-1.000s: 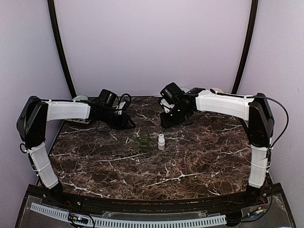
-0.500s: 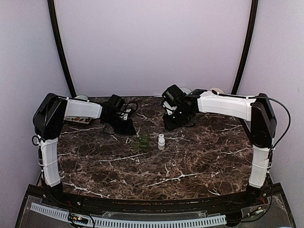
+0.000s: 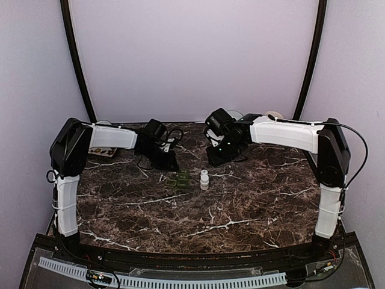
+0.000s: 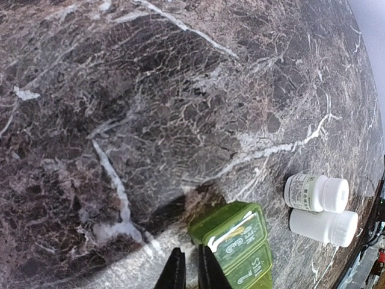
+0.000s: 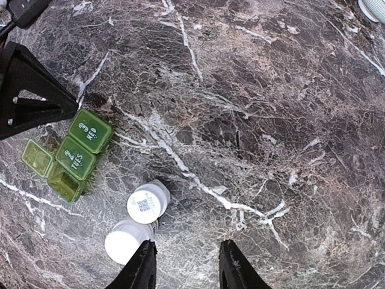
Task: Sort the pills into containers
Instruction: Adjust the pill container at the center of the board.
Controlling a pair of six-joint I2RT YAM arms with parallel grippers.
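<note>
**A:** Overhead first: where does everything sit?

**B:** The green pill box (image 3: 179, 179) lies near the middle of the dark marble desk (image 3: 252, 205). The white bottles (image 3: 204, 179) are just beside it on its right. The left end effector (image 3: 173, 165) is low over the desk just behind the box. The right end effector (image 3: 218, 158) hangs behind the bottles, apart from them.

**A:** And the left wrist view?

**B:** Its 2 fingers are drawn together with only a thin slit between them, and I see nothing pinched there. The tips sit close to a corner of the box, whose closed lids carry printed labels. The 2 bottles stand side by side beyond it, touching or nearly so.

**A:** The right wrist?

**B:** Its fingers stand apart with bare marble between them. 1 bottle cap is just beside the finger at the left of the view. The other bottle, next to it, has a printed square on its cap. The box shows 2 closed lids, marked 2 and 3, and 1 compartment that looks open. The left end effector's black tip is right at the lid marked 3.
</note>
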